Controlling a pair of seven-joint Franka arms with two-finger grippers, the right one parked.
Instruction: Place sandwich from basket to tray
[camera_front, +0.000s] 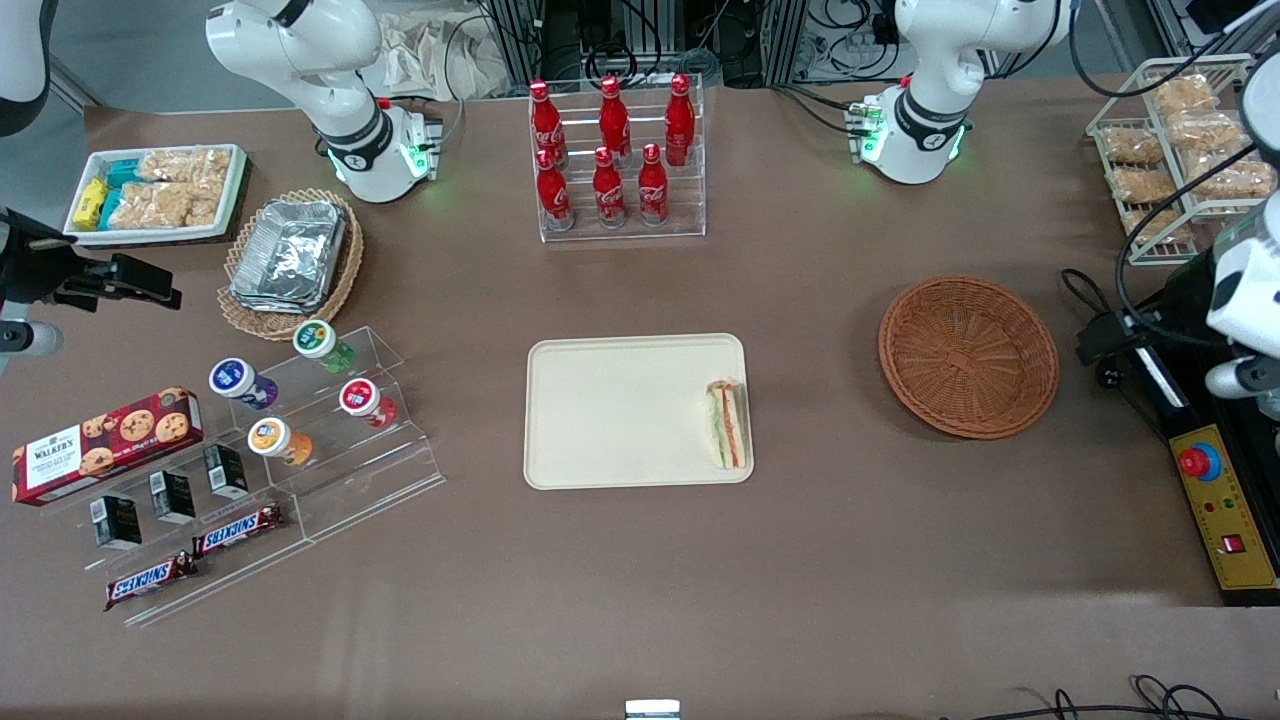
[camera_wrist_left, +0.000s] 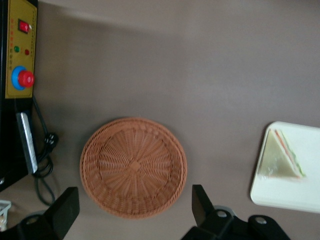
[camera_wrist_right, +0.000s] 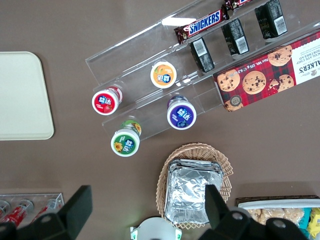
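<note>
The sandwich (camera_front: 727, 424) (camera_wrist_left: 280, 162) lies on the cream tray (camera_front: 620, 410) (camera_wrist_left: 295, 195), close to the tray's edge nearest the basket. The reddish-brown wicker basket (camera_front: 968, 356) (camera_wrist_left: 133, 166) stands on the table beside the tray, toward the working arm's end, with nothing in it. My gripper (camera_front: 1100, 345) (camera_wrist_left: 134, 195) hangs high above the table beside the basket's rim, at the working arm's end. It is open, its black fingers (camera_wrist_left: 199, 202) wide apart with nothing between them.
A yellow control box (camera_front: 1225, 510) with a red stop button and a cable lies beside the basket. A rack of red bottles (camera_front: 615, 160) stands farther from the camera than the tray. A wire rack of bagged snacks (camera_front: 1180, 140) is at the working arm's end.
</note>
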